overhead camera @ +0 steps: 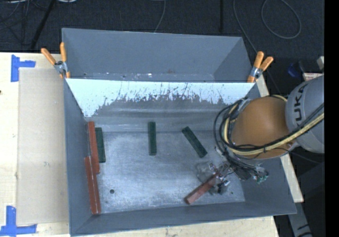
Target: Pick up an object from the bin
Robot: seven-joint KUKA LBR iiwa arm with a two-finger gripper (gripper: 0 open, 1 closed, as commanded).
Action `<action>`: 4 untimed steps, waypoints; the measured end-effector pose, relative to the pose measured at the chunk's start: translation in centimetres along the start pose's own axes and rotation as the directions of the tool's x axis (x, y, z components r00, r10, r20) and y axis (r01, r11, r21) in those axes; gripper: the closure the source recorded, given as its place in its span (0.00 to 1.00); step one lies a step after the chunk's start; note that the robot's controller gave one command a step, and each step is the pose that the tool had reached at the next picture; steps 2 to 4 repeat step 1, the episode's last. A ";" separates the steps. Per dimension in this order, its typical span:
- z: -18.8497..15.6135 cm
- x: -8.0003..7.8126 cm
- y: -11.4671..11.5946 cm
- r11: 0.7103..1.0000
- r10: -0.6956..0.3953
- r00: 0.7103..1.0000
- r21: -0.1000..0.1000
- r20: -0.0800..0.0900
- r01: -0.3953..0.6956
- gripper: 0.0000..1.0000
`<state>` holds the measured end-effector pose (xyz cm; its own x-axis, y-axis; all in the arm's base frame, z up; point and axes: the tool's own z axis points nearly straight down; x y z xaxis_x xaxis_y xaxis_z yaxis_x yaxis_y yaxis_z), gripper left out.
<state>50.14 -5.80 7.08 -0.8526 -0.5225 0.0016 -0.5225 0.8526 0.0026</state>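
Observation:
My gripper is low in the bin's front right corner, its metal fingers right at the upper end of a reddish-brown flat stick that lies slanted on the floor. The stick's end sits at the fingertips, but I cannot make out whether they close on it. A dark green bar lies diagonally just behind and left of the gripper.
Another dark green bar lies upright in the middle of the floor. Along the left wall lie two long reddish-brown sticks and a short dark green bar. The arm's orange cover and cables hang over the right wall.

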 end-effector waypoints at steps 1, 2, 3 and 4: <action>-14.5 1.4 2.7 0.999 -0.037 0.999 0.006 0.007 0.037 1.00; -14.5 1.4 2.7 0.999 -0.037 0.999 0.006 0.007 0.037 1.00; -14.5 1.4 2.7 0.999 -0.037 0.999 0.006 0.007 0.037 1.00; -14.5 1.4 2.7 0.999 -0.037 0.999 0.006 0.007 0.037 1.00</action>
